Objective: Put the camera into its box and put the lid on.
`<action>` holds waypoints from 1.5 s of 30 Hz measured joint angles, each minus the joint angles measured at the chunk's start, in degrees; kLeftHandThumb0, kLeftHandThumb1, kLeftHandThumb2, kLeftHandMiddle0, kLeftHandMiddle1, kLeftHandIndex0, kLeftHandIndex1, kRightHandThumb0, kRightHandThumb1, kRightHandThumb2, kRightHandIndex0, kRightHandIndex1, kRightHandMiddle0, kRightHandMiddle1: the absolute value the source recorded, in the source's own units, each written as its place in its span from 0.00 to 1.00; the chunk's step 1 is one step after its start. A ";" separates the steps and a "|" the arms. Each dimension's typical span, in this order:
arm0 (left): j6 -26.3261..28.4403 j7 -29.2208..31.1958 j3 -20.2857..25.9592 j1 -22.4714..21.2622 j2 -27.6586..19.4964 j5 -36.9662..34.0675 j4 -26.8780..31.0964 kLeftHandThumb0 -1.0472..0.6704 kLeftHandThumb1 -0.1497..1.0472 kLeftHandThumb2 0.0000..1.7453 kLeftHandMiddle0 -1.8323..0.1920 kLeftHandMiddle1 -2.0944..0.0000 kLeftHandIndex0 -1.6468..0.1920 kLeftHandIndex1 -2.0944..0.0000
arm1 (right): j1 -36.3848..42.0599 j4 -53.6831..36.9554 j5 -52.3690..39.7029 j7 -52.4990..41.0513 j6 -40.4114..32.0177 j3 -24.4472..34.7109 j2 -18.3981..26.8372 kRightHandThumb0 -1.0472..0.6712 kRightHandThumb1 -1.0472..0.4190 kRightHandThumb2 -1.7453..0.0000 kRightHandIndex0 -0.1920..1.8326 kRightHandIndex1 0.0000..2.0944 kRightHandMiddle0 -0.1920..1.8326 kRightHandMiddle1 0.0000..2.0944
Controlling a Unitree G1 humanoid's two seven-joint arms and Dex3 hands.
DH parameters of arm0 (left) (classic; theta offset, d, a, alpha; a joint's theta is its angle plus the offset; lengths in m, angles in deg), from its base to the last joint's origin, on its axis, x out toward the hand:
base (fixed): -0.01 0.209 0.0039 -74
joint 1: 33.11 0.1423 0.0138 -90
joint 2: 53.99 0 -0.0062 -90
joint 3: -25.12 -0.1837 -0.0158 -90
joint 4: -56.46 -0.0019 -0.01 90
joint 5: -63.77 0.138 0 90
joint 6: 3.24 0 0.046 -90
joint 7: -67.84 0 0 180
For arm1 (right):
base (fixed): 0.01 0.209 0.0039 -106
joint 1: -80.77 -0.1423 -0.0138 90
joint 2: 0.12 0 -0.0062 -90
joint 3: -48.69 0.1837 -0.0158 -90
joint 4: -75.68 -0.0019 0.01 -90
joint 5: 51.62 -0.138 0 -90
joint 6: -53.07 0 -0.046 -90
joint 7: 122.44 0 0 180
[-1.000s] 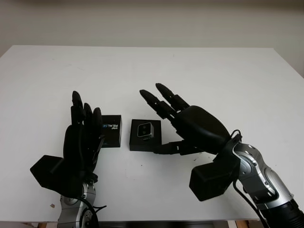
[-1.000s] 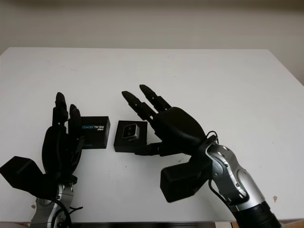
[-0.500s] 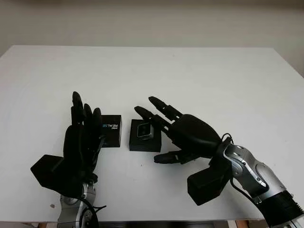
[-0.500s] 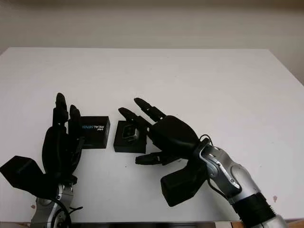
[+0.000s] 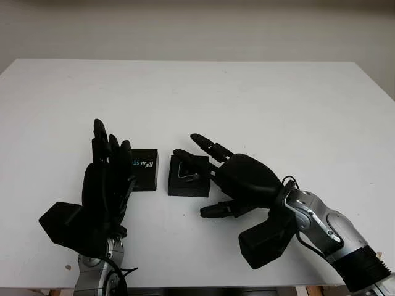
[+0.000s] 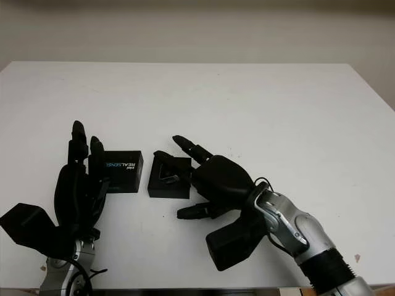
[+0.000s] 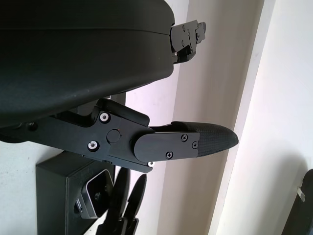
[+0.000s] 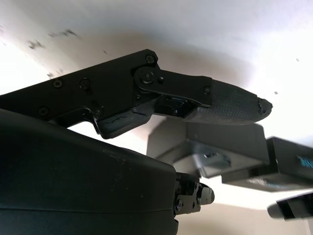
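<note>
right hand (image 5: 213, 169) has lowered, fingers now over camera (image 7: 95, 196), open, no grip | camera sits in box (image 5: 185, 186) mid-desk (image 5: 247, 92) | lid (image 5: 144, 170) beside box | left hand (image 5: 108, 179) open, upright near lid

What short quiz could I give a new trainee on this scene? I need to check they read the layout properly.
1. True or false: the lid is already on the box.
2. Which hand reaches over the box: A) left hand B) right hand?
3. Fill in: the camera sits in the ____.

Key: 1 false, the lid lies on the table beside the box. 2 B; the left hand is open, near the lid. 3 box.
</note>
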 measured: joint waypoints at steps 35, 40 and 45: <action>-0.24 1.10 0.79 0.73 -0.64 -1.10 0.30 0.22 1.00 0.24 1.00 1.00 1.00 1.00 | 5.89 -0.72 -40.54 -6.01 -11.01 14.16 -9.22 0.17 0.00 0.64 0.08 0.05 0.08 0.04; -0.37 1.62 1.29 0.65 -1.33 -1.37 0.43 0.22 1.00 0.26 1.00 1.00 1.00 1.00 | -0.17 0.12 -51.60 -7.55 -19.53 19.85 -13.87 0.18 0.00 0.66 0.07 0.03 0.08 0.03; -0.03 1.36 2.08 -0.30 -2.82 -1.04 2.07 0.22 1.00 0.24 0.99 0.98 1.00 0.99 | -3.94 2.73 -56.72 -8.03 -27.43 22.88 -16.08 0.18 0.00 0.64 0.05 0.02 0.06 0.02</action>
